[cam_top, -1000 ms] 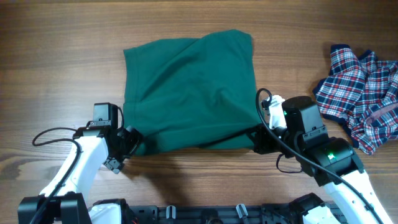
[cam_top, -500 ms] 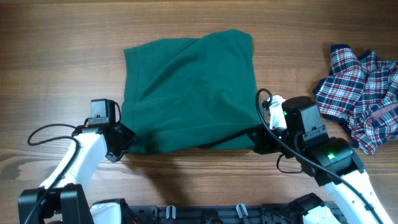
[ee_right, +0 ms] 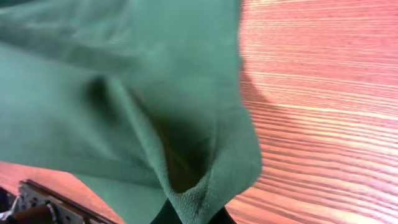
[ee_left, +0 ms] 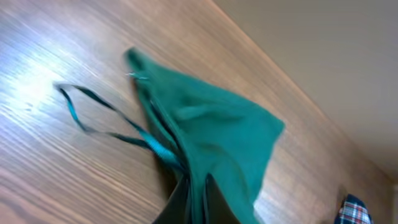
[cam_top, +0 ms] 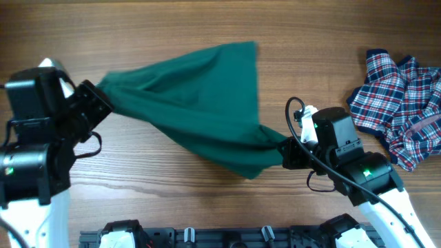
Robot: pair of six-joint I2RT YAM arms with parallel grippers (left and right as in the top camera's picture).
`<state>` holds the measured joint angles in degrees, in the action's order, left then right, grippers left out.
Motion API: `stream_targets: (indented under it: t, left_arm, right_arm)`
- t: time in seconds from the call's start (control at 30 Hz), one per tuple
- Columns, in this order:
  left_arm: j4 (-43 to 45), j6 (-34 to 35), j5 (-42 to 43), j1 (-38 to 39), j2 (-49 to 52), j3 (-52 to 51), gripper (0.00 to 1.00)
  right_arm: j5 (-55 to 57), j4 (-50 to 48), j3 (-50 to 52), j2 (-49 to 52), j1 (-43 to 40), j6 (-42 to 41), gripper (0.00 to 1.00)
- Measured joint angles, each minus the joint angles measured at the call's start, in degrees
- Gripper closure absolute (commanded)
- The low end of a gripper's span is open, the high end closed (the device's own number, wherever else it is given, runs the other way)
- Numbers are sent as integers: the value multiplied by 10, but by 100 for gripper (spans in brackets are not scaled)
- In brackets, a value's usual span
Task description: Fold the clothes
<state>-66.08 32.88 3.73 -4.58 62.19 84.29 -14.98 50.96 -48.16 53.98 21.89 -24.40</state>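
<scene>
The left gripper (cam_top: 96, 105) is clamped on one corner of the dark green garment (cam_top: 200, 103) and the right gripper (cam_top: 284, 153) pinches another, the cloth stretched between them over the worktop (cam_top: 138, 27). Its cord loop (ee_left: 155, 147) trails loose; the plaid garment (cam_top: 403, 96) lies crumpled far right.

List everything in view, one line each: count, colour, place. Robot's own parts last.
green garment: one, dark green, stretched between both grippers over mid-table
cord loop: one, teal-green, trailing from the green garment near the left gripper
plaid garment: one, navy-red-white, crumpled at the right edge
table: one, brown wood, under everything
left gripper: one, black, far left, shut on the green garment
right gripper: one, black, right of centre, shut on the green garment
</scene>
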Motion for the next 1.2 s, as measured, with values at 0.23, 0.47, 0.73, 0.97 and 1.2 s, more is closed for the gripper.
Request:
stream_targets:
  t: [0.23, 0.47, 0.73, 0.97, 1.2]
  left_arm:
    - [5, -12, -9, 0, 1, 80, 96]
    - [31, -22, 30, 0, 28, 79, 96]
    - [228, -29, 135, 0, 125, 82, 96]
    - [429, 42, 312, 2, 383, 225, 96]
    - [313, 50, 390, 9, 429, 472, 96]
  right_arm:
    - [15, -9, -196, 2, 0, 20, 96]
    - [62, -18, -309, 71, 0, 93, 96]
    - [106, -203, -308, 175, -32, 100, 96]
    - [39, -332, -391, 319, -156, 118, 96]
    - [-23, -242, -565, 326, -188, 183, 96]
